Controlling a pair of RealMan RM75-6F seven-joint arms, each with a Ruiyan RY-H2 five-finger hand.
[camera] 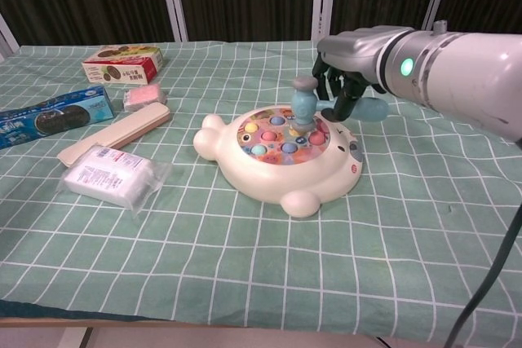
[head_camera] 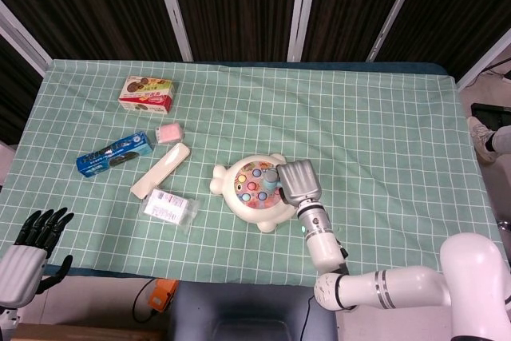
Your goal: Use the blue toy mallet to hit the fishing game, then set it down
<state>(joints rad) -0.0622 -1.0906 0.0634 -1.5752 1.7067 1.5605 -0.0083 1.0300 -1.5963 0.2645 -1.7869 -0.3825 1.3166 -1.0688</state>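
The white, whale-shaped fishing game [camera: 281, 156] [head_camera: 251, 191] with its colourful fish disc lies mid-table. My right hand [camera: 347, 79] [head_camera: 298, 181] grips the blue toy mallet [camera: 305, 103] by its handle, just over the game's right rear edge. The mallet's head [camera: 304, 99] stands on or just above the disc's far right side; in the head view only a sliver of the mallet [head_camera: 271, 179] shows beside the hand. My left hand [head_camera: 36, 237] hangs off the table's near left corner with its fingers spread and nothing in it.
On the left of the green checked cloth lie a cookie box [camera: 122, 64], a blue biscuit pack [camera: 50, 117], a pink block [camera: 144, 96], a cream bar [camera: 114, 134] and a clear-wrapped packet [camera: 110, 175]. The near table edge [camera: 204, 315] runs below.
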